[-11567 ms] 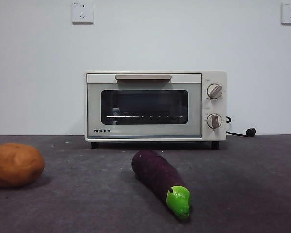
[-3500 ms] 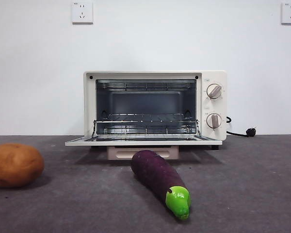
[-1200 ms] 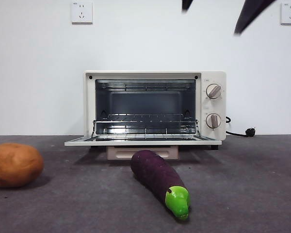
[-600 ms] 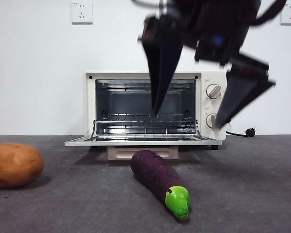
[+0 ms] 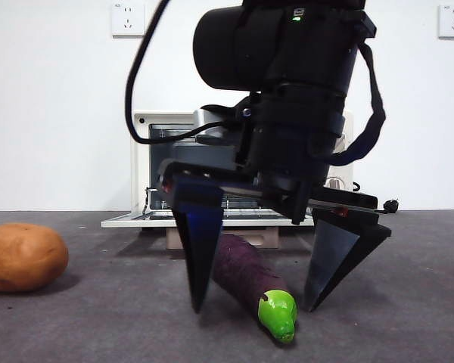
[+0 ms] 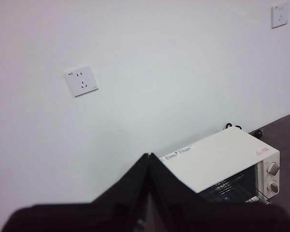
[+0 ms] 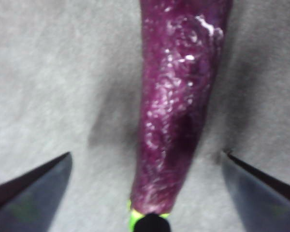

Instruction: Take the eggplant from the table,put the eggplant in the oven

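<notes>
- Eggplant (image 5: 246,276) lies flat on the bench (image 5: 408,302), in front of the oven (image 5: 147,170), whose door hangs open and level.
- Its long axis runs from the purple butt, nearest the oven door, to the green cap (image 5: 278,314), which points toward the front camera and a little to that view's right.
- Right gripper (image 5: 253,306) is the one at work: its two black jaws are spread wide, one on each side of the eggplant, with their tips at or just above the bench.
- The right wrist view shows the same thing: the eggplant (image 7: 176,116) runs straight up the middle between the jaw tips, with clear bench on both sides, so neither jaw touches it.
- The jaws stand across the long axis, not along it, which looks like the right way to close on such a slim shape.
- The straddle sits toward the cap half, not the thick middle. My guess is that a closing squeeze here would land on the narrower part, so the heavier butt end could droop or swing when lifted.
- Left gripper (image 6: 149,162) is raised well away, with the top of the oven (image 6: 222,159) far below it; its jaws look pressed together.
- A brown, potato-like lump (image 5: 24,257) sits well apart at the side and is not in the way.
</notes>
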Controlling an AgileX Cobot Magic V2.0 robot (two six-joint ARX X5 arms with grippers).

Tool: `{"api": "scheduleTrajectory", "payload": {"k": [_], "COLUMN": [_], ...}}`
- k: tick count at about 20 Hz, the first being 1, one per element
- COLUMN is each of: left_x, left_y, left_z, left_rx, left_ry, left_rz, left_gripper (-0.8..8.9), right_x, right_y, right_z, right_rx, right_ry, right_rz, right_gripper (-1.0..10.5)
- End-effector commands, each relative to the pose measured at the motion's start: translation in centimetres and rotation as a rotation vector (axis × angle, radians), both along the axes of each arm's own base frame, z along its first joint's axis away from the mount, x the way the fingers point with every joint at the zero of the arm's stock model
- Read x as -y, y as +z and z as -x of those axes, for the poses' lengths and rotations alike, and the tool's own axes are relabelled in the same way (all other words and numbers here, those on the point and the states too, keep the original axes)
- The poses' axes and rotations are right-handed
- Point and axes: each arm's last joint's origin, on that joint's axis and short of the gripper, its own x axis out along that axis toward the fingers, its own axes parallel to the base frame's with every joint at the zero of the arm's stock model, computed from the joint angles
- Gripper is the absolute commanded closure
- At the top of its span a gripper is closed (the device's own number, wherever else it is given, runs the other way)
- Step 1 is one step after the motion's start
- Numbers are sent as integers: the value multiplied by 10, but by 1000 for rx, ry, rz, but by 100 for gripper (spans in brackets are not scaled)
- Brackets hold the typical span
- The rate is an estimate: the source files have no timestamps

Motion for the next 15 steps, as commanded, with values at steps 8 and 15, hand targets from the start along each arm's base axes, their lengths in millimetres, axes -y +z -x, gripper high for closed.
{"api": "scheduleTrajectory", "payload": {"k": [8, 15], "left_x": [-1, -1], "left_y": [0, 0], "left_z": [1, 1], "left_rx": [7, 5], "left_ry": [0, 0], "left_rz": [-6, -7], "left_gripper": [819, 819], "right_x": [0, 1], "right_y": [-5, 42], "right_z": [0, 10], "right_rx": [53, 121], "right_ry": [-27, 12], "right_rz": [56, -58], "right_gripper": [959, 959]}}
